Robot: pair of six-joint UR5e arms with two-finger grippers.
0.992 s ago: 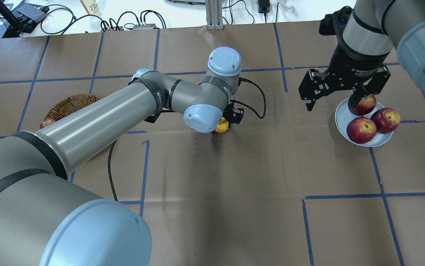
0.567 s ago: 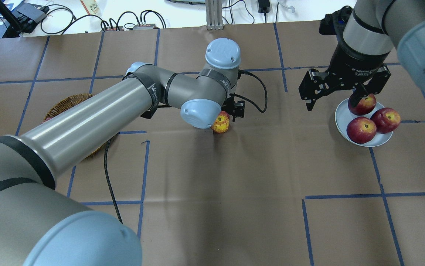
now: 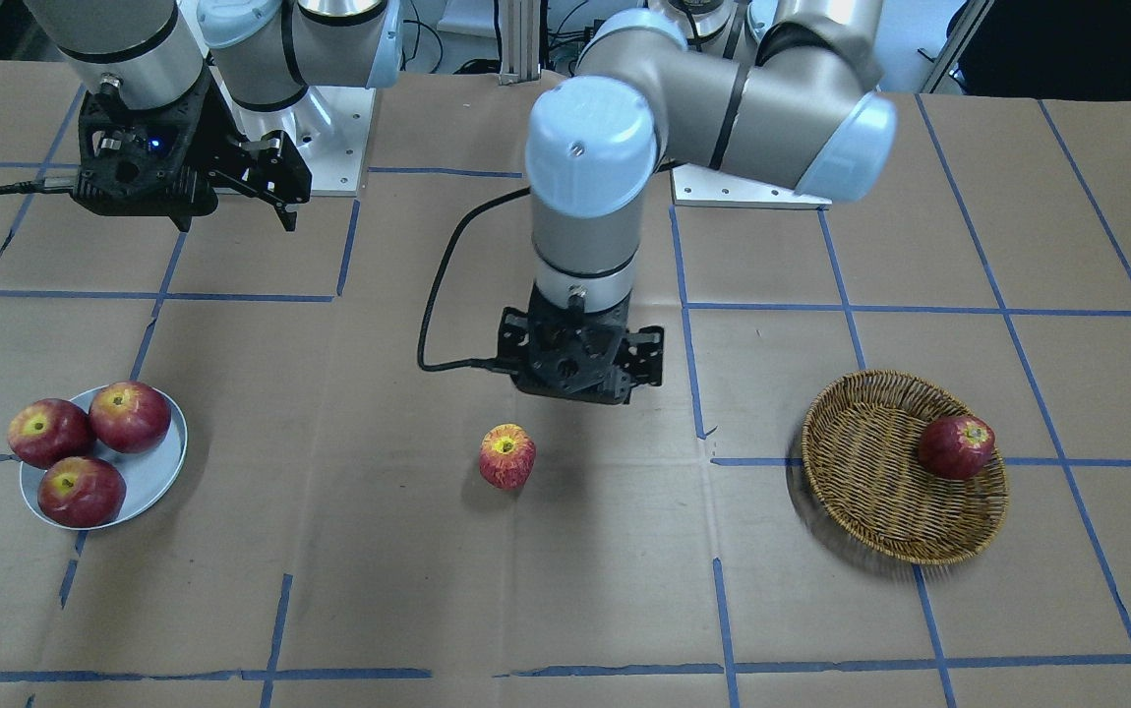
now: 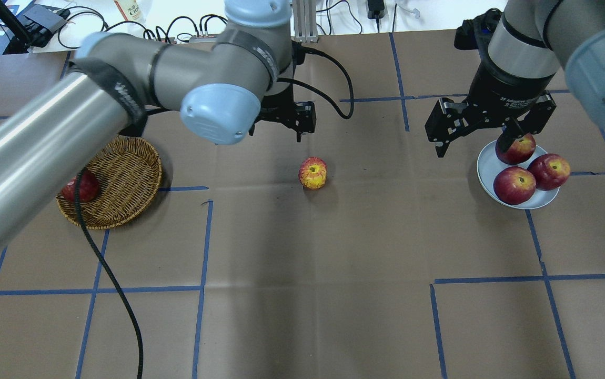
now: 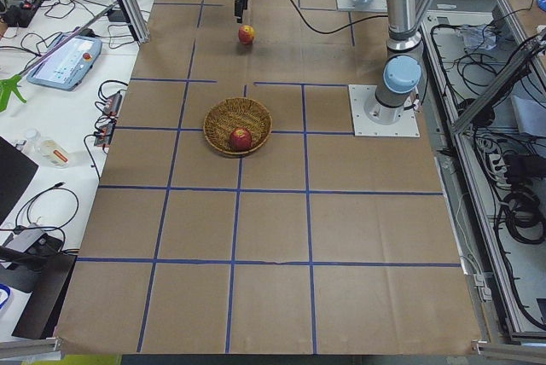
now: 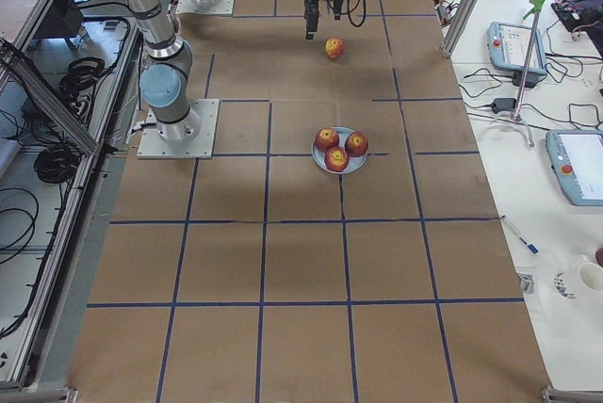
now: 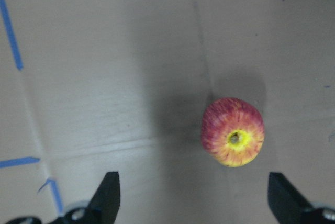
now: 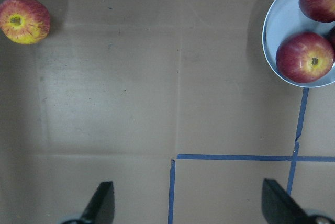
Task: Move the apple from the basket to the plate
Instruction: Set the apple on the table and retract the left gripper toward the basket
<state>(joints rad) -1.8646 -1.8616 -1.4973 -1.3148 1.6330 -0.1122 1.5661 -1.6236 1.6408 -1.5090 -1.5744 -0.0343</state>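
Note:
The streaky pink-red apple point(image 4: 313, 172) with a yellow stem hollow lies on the brown paper in the table's middle, outside the wicker basket point(image 4: 129, 173) and the pale blue plate point(image 4: 485, 167). It also shows in the front view point(image 3: 506, 456) and the left wrist view point(image 7: 233, 138). My left gripper point(image 3: 580, 385) is open and empty. It hovers above the table just behind the apple, apart from it. My right gripper point(image 4: 473, 148) is open and empty, hanging above the table beside the plate's inner edge.
A deep red apple point(image 4: 86, 185) lies in the basket. Three dark red, yellow-topped apples point(image 4: 514, 184) fill the plate. The left arm's black cable point(image 4: 108, 273) trails over the basket and the table's front left. Blue tape lines cross the paper.
My left gripper has risen and drawn back from the apple, which stays on the table. The left arm has swung off the basket, which now shows. The right arm has not moved.

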